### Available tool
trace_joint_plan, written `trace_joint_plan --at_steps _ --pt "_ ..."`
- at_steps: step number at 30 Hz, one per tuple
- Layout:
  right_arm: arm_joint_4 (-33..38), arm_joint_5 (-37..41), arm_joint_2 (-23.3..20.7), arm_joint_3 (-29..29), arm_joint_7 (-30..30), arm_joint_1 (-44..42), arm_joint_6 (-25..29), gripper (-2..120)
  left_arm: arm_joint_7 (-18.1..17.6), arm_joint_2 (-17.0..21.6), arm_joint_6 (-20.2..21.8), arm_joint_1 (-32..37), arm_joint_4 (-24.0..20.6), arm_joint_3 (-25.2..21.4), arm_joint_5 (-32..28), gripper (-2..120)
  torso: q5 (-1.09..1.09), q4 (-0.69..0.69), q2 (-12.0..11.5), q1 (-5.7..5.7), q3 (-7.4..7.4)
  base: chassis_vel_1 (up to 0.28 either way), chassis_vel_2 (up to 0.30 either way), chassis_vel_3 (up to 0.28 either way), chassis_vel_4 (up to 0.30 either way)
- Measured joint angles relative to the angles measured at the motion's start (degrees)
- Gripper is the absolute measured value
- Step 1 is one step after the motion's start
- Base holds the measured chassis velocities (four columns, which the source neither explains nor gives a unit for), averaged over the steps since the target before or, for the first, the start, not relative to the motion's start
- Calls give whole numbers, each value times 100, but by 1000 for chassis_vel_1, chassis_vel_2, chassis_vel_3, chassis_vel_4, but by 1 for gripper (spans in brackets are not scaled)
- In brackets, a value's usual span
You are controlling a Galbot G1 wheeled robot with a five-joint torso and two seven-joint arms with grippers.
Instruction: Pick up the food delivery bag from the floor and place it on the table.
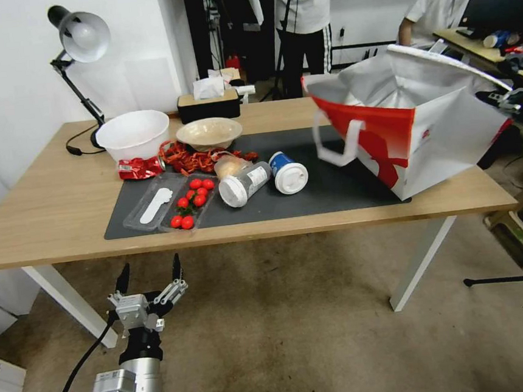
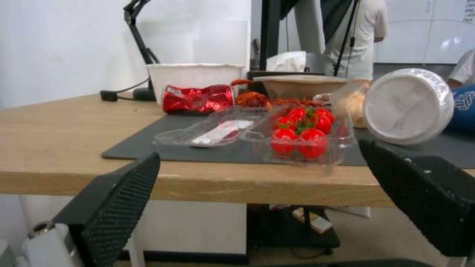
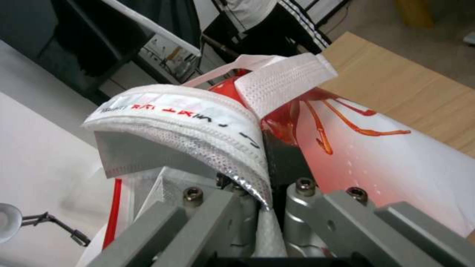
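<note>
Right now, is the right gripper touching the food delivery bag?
Touching. The right wrist view shows the right gripper closed on the food delivery bag, its foil-lined rim pinched between the fingers.

White walls (image 1: 7,78) close the room on the left and behind. A black-armed desk lamp (image 1: 80,38) with a pale shade stands by the wall — behind the food delivery bag, a cluttered desk (image 1: 474,46).
</note>
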Motion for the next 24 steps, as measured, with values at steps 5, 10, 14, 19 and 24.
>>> trace_joint_plan --at_steps 5,10,14,19,24 --pt "-108 158 -59 -64 -111 100 -34 0 -2 -5 0 -9 25 7 31 100 0 0 0 0 0 0 0 0 0" --pt "-138 246 -79 -103 -208 141 -73 0 -12 -12 0 -6 31 4 77 100 0 0 0 0 0 0 0 0 0" --pt "-160 279 -88 -104 -299 141 -99 0 -18 -13 -1 -1 31 -1 81 100 0 0 0 0 0 0 0 0 0" --pt "-187 283 -104 -105 -430 140 -129 0 -25 -13 -1 6 26 -10 83 100 0 0 0 0 -1 0 0 0 0" --pt "-231 213 -108 -111 -566 128 -164 0 -36 -14 -2 27 -3 -16 88 100 1 0 0 0 0 0 0 0 0"
